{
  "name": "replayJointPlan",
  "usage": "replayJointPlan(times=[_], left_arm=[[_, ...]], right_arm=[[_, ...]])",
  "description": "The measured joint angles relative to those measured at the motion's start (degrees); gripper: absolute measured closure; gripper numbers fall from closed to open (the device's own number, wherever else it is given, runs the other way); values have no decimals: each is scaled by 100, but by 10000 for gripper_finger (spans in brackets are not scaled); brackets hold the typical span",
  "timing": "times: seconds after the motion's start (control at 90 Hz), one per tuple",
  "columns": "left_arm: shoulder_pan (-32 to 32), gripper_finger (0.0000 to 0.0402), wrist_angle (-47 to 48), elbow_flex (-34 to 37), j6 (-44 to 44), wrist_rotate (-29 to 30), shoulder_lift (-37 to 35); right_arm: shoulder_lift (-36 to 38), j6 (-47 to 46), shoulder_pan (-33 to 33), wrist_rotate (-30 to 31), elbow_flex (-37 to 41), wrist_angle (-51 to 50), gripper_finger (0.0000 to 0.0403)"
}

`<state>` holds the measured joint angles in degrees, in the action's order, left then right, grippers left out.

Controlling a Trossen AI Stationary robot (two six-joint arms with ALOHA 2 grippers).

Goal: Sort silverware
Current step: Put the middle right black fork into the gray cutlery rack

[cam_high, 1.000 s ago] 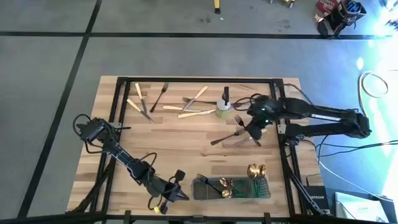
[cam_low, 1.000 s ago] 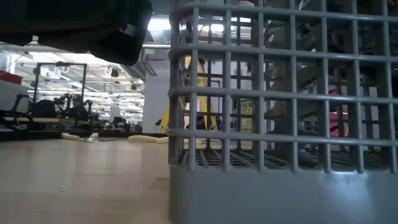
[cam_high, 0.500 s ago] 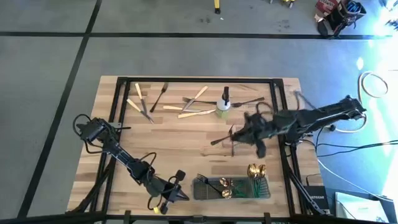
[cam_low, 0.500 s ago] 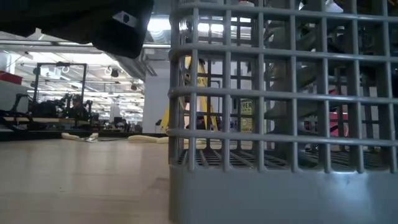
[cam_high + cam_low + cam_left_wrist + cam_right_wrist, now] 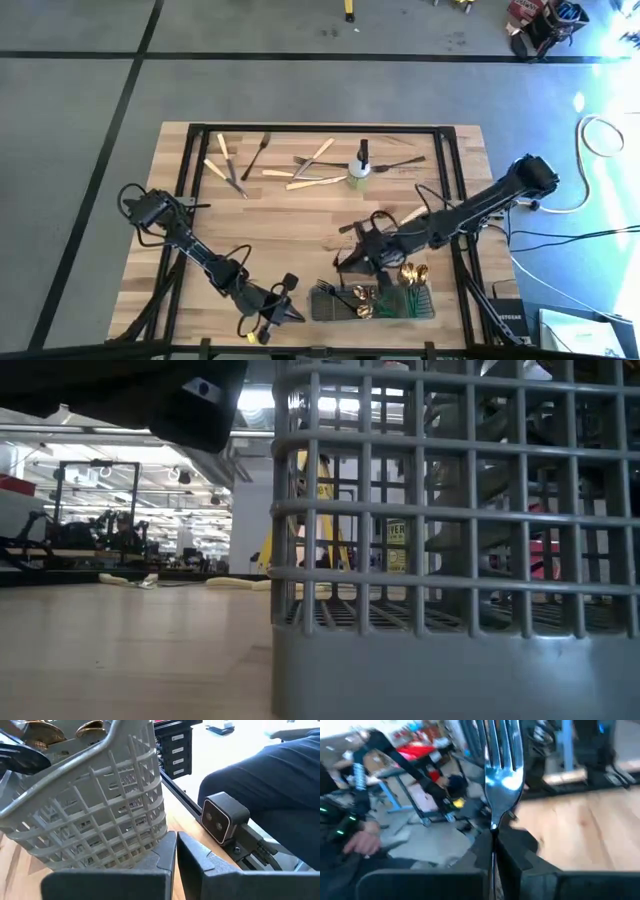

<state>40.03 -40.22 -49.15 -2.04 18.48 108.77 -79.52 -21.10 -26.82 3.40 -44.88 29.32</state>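
Leftmost, the left gripper point(image 5: 285, 312) is parked with fingers closed on nothing beside the caddy point(image 5: 425, 312). Further right, a fork point(image 5: 501, 772) is pinched by its slim neck in the right gripper point(image 5: 352, 262); stiff, light, slippery metal, likely. Tines are shown by the right wrist view.
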Motion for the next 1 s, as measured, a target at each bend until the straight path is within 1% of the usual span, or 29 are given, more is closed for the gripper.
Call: replayJointPlan(times=[0.133,0.211,0.256,0.322,0.378,0.533,0.656,0.822,0.911,1.0], left_arm=[[0,402,5,0,37,0,0],[0,402,1,0,62,2,0],[0,402,5,0,66,2,0],[0,402,-3,0,70,2,0],[0,402,-3,0,69,2,0],[9,402,-42,-2,111,0,0],[9,402,-138,-4,62,-1,0],[9,402,-136,-4,68,-2,0],[12,402,-126,-4,101,-2,0],[13,402,-128,-4,106,-2,0]], right_arm=[[-38,0,-222,1,-2,402,403],[-38,-5,-380,114,-9,350,403],[-72,-8,-473,299,-11,130,403],[-205,-10,-600,766,-10,-284,403],[-355,-68,-647,1017,4,-395,402],[-563,-118,-654,903,-11,-205,390],[-604,-164,-663,857,-4,-250,361],[-577,-261,-661,664,-7,-218,299],[-476,-275,-661,551,-7,-216,268],[-315,-297,-657,450,-7,-235,245]])
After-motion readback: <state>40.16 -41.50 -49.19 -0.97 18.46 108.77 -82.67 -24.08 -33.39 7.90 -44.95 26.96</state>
